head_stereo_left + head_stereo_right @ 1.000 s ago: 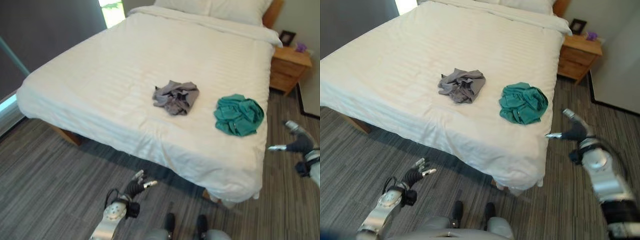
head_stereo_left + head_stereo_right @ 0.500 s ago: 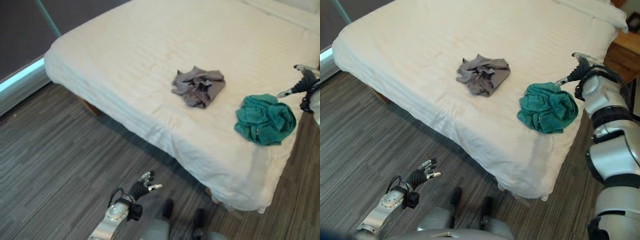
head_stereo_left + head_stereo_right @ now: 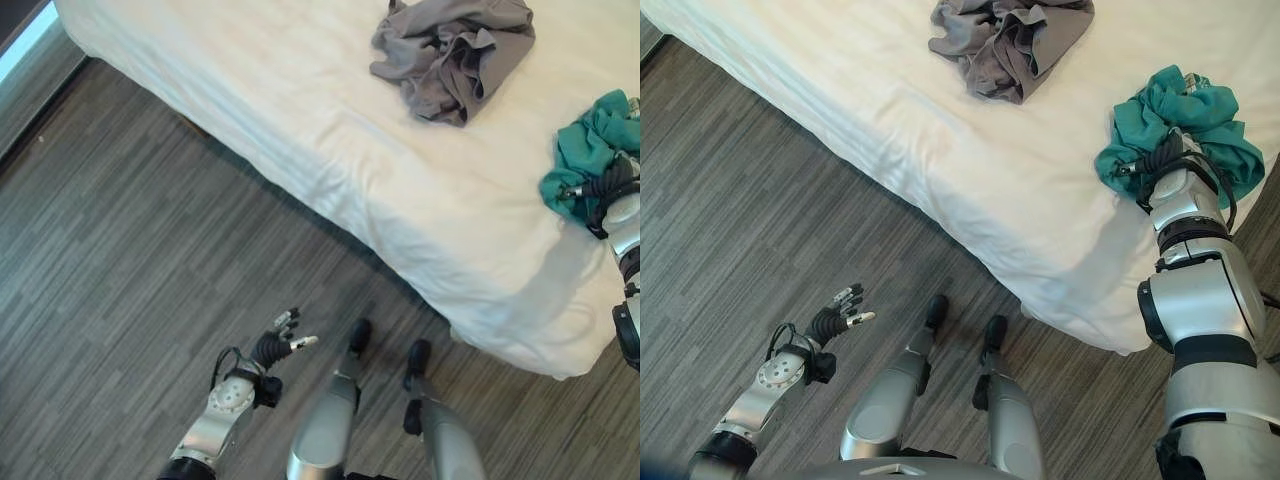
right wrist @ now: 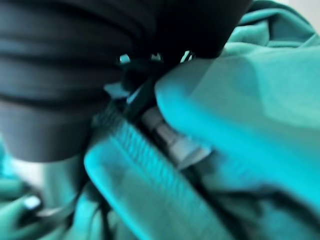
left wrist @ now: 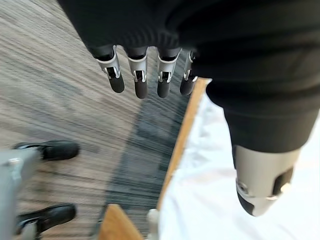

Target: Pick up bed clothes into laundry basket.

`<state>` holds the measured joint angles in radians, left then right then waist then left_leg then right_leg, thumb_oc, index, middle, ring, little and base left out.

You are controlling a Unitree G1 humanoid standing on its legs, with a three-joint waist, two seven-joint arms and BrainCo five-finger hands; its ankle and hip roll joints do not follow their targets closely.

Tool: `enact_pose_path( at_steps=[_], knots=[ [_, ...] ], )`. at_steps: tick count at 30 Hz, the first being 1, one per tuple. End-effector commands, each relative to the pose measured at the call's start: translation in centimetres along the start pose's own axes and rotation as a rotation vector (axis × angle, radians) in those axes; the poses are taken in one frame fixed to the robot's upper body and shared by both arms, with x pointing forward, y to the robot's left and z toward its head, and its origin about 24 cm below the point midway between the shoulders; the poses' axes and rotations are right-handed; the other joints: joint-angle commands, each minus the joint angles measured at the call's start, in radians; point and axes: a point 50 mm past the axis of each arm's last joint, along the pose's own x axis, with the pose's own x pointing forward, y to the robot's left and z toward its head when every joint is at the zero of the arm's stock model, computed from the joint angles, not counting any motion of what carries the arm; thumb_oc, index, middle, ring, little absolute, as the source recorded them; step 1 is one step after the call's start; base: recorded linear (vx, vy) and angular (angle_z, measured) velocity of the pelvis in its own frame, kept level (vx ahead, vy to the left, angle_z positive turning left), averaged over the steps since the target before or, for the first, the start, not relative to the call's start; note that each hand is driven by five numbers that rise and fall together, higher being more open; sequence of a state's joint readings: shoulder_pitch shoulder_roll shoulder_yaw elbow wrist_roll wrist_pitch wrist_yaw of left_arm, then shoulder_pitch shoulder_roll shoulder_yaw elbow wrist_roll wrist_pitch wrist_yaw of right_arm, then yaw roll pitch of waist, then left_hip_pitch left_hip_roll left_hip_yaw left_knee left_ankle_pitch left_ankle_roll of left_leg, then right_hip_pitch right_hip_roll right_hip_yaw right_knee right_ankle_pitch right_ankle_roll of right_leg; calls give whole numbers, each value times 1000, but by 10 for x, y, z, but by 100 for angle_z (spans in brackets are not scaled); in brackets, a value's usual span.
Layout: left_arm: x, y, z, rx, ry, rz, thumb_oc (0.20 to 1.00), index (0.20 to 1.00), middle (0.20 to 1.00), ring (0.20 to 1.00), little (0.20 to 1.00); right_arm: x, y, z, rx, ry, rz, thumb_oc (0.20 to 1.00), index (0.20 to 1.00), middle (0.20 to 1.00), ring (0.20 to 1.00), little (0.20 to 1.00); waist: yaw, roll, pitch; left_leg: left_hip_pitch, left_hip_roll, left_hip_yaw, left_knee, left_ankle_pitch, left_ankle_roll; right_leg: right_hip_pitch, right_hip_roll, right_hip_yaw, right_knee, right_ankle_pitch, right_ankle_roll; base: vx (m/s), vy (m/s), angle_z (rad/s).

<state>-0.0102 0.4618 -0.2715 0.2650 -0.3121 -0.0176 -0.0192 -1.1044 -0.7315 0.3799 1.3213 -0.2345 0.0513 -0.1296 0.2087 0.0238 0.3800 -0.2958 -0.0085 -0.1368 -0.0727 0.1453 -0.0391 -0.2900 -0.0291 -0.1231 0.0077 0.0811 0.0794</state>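
Note:
A crumpled green garment [image 3: 1200, 115] lies on the white bed [image 3: 300, 110] near its right edge. My right hand [image 3: 1162, 160] is pressed into the garment's near side, and green cloth [image 4: 250, 100] folds around the hand in the right wrist view. A crumpled grey garment [image 3: 455, 55] lies further left on the bed, untouched. Low over the floor, left of the bed's foot, my left hand [image 3: 275, 348] hangs open and holds nothing, its fingers [image 5: 140, 75] straight.
The bed's sheet hangs over its near edge and corner [image 3: 540, 330]. A wooden bed frame rail [image 5: 182, 140] shows under the sheet. Grey plank floor [image 3: 120, 250] stretches to the left and front of the bed.
The camera has tilted down and closer to the bed's edge. My right hand has dropped from beside the green garment into it. The left hand has stayed low and open.

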Motion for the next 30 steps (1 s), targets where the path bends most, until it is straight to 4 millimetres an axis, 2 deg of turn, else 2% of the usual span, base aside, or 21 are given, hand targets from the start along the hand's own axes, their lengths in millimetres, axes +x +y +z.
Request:
enact_pose_path(
  at_steps=[1, 2, 3, 6, 7, 8, 9, 10, 11, 14, 16, 17, 18, 19, 22, 23, 25, 26, 30],
  knots=[
    [14, 10, 59, 91, -236, 57, 1000, 1000, 1000, 1000, 1000, -58, 140, -85, -113, 190, 477, 200, 200, 200, 200, 200, -40, -27, -9, 51, -3, 38, -11, -24, 9, 29, -65, 50, -94, 120, 30, 50, 7, -6],
    [17, 17, 79, 160, -301, 79, 1000, 1000, 1000, 1000, 1000, -68, 150, -96, -107, 203, 509, 200, 200, 200, 200, 200, -51, -32, -12, 58, -2, 40, -12, -29, 8, 34, -65, 52, -93, 116, 31, 82, 0, -16],
    [20, 31, 133, 287, -478, 155, 1000, 1000, 1000, 1000, 1000, -93, 176, -116, -100, 219, 589, 200, 200, 200, 200, 200, -81, -42, -19, 76, 3, 50, -14, -42, 4, 46, -60, 53, -91, 108, 33, 75, -7, -19],
    [21, 42, 210, 500, -694, 279, 1000, 1000, 1000, 1000, 1000, -124, 195, -143, -97, 259, 675, 200, 200, 200, 200, 200, -125, -64, -35, 92, 11, 60, -15, -52, 1, 56, -55, 55, -90, 102, 36, 30, -8, -1],
    [22, 41, 211, 501, -697, 277, 1000, 1000, 1000, 1000, 1000, -124, 195, -143, -95, 260, 674, 200, 200, 200, 200, 200, -123, -65, -35, 88, 9, 60, -15, -47, 1, 53, -57, 55, -91, 106, 36, 38, -10, -10],
    [25, 43, 253, 615, -783, 367, 1000, 1000, 1000, 1000, 1000, -143, 205, -159, -64, 305, 713, 200, 200, 200, 200, 200, -156, -79, -46, 97, 12, 68, -15, -51, 0, 58, -54, 58, -91, 105, 39, 13, -3, -15],
    [26, 43, 266, 634, -808, 395, 1000, 1000, 1000, 1000, 1000, -154, 210, -167, -49, 334, 733, 200, 200, 200, 200, 200, -173, -82, -52, 100, 13, 73, -15, -53, 0, 59, -53, 60, -91, 104, 40, 26, -5, -14],
    [27, 41, 267, 636, -811, 392, 1000, 1000, 1000, 1000, 1000, -154, 210, -168, -45, 337, 732, 200, 200, 200, 200, 200, -169, -83, -51, 101, 13, 72, -15, -53, 0, 60, -53, 59, -91, 104, 40, 16, 1, -14],
    [31, 43, 299, 775, -828, 476, 1000, 1000, 1000, 1000, 1000, -171, 218, -177, 2, 375, 762, 200, 200, 200, 200, 200, -204, -88, -63, 109, 17, 80, -15, -56, -1, 62, -48, 66, -91, 103, 42, 11, -2, -12],
    [40, 50, 329, 881, -779, 555, 1000, 1000, 1000, 1000, 1000, -193, 230, -186, 25, 415, 819, 200, 200, 200, 200, 200, -239, -99, -78, 111, 26, 93, -15, -55, 0, 58, -43, 74, -90, 105, 44, -1, -10, -17],
    [43, 52, 339, 900, -769, 584, 1000, 1000, 1000, 1000, 1000, -198, 233, -186, 34, 412, 831, 200, 200, 200, 200, 200, -245, -106, -80, 112, 28, 100, -15, -56, 0, 57, -41, 79, -91, 107, 44, -7, -4, -19],
    [54, 59, 345, 889, -678, 608, 1000, 1000, 1000, 1000, 1000, -206, 240, -186, 49, 424, 857, 200, 200, 200, 200, 200, -274, -114, -89, 114, 33, 116, -15, -54, 0, 50, -34, 92, -91, 114, 46, -18, 6, -25],
    [53, 67, 352, 945, -644, 641, 1000, 1000, 1000, 1000, 1000, -208, 241, -185, 48, 417, 867, 200, 200, 200, 200, 200, -282, -116, -93, 114, 36, 123, -15, -54, 0, 47, -32, 99, -91, 117, 48, -17, 9, -28],
    [53, 67, 353, 947, -645, 641, 1000, 1000, 1000, 1000, 1000, -208, 242, -185, 50, 416, 868, 200, 200, 200, 200, 200, -281, -119, -92, 114, 36, 124, -15, -55, 0, 46, -32, 99, -91, 117, 48, -10, 9, -24],
    [45, 85, 375, 1134, -562, 781, 1000, 1000, 1000, 1000, 1000, -214, 249, -179, 50, 390, 907, 200, 200, 200, 200, 200, -309, -130, -100, 109, 43, 145, -15, -54, -2, 28, -25, 118, -90, 127, 51, -20, 4, -32],
    [38, 98, 382, 1178, -520, 857, 1000, 1000, 1000, 1000, 1000, -219, 251, -179, 67, 379, 922, 200, 200, 200, 200, 200, -325, -141, -100, 102, 48, 155, -15, -54, -3, 15, -21, 126, -90, 135, 54, -24, -3, -31],
    [31, 110, 389, 1204, -471, 939, 1000, 1000, 1000, 1000, 1000, -228, 252, -182, 79, 378, 936, 200, 200, 200, 200, 200, -341, -152, -102, 95, 53, 167, -15, -53, -6, 1, -15, 136, -92, 146, 56, -10, -10, -34],
    [31, 110, 389, 1205, -472, 938, 1000, 1000, 1000, 1000, 1000, -228, 252, -182, 80, 379, 936, 200, 200, 200, 200, 200, -340, -153, -103, 94, 53, 167, -15, -53, -6, 0, -15, 136, -92, 146, 56, 10, -11, -25],
    [14, 129, 403, 1277, -386, 1067, 1000, 1000, 1000, 1000, 1000, -249, 254, -201, 90, 452, 963, 200, 200, 200, 200, 200, -364, -165, -104, 72, 59, 178, -15, -49, -9, -23, -11, 140, -94, 156, 59, 16, -13, -14]
  ],
)
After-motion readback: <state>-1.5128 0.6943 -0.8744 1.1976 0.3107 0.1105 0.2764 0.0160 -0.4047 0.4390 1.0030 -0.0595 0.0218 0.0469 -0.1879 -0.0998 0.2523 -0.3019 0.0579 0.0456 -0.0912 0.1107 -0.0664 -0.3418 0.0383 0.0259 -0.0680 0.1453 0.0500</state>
